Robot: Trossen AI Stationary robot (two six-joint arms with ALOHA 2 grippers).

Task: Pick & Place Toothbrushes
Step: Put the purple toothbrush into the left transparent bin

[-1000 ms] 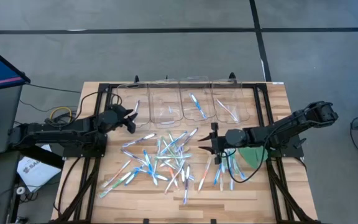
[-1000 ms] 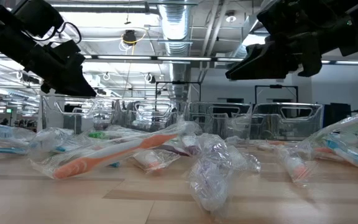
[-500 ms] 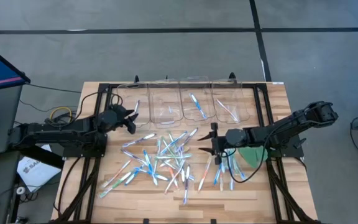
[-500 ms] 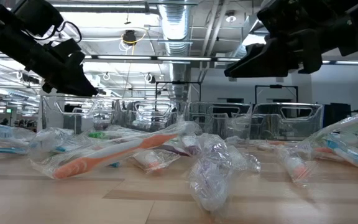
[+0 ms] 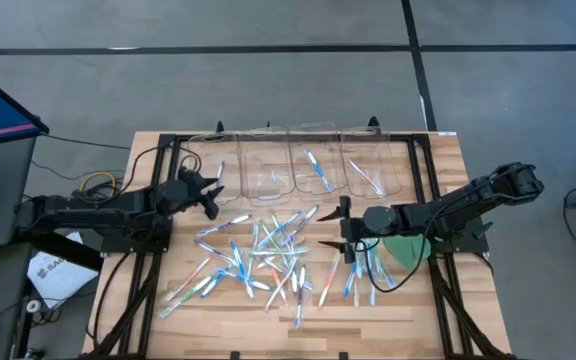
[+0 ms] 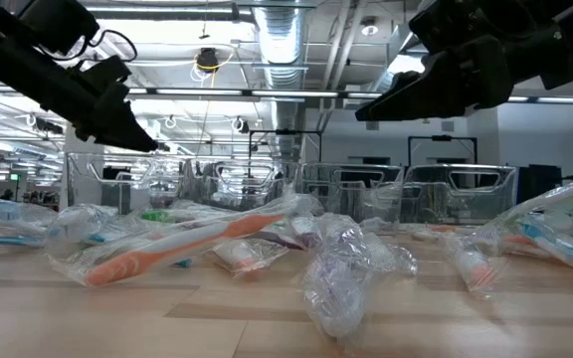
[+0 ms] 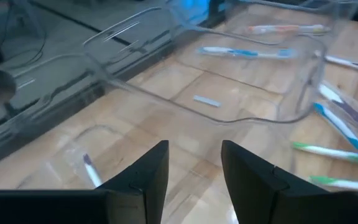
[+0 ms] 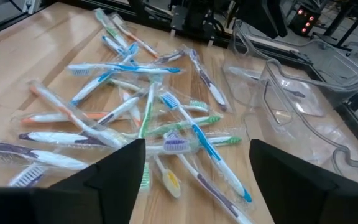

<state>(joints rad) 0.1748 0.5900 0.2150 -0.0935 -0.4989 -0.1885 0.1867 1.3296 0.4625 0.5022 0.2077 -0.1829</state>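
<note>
From above, the toothbrushes lie in a messy heap on the wooden table. The heap sits just in front of a row of clear bins. A few brushes already lie inside the bins. The left gripper is up by the left end of the bins, beside the heap. Its fingers stand apart with nothing between them. The right gripper is at the right edge of the heap. Its fingers are spread wide and hold nothing. A flat green disc lies under the right arm.

From table height, wrapped toothbrushes lie in front of the bins. Both grippers hang above them, not touching.

From the left wrist, the two dark fingers have a gap between them and hold nothing. A clear bin is just ahead of them, and a brush lies beyond it.

From the right wrist, the fingers stand far apart and empty over the heap of toothbrushes. Clear bins are beside the heap.
</note>
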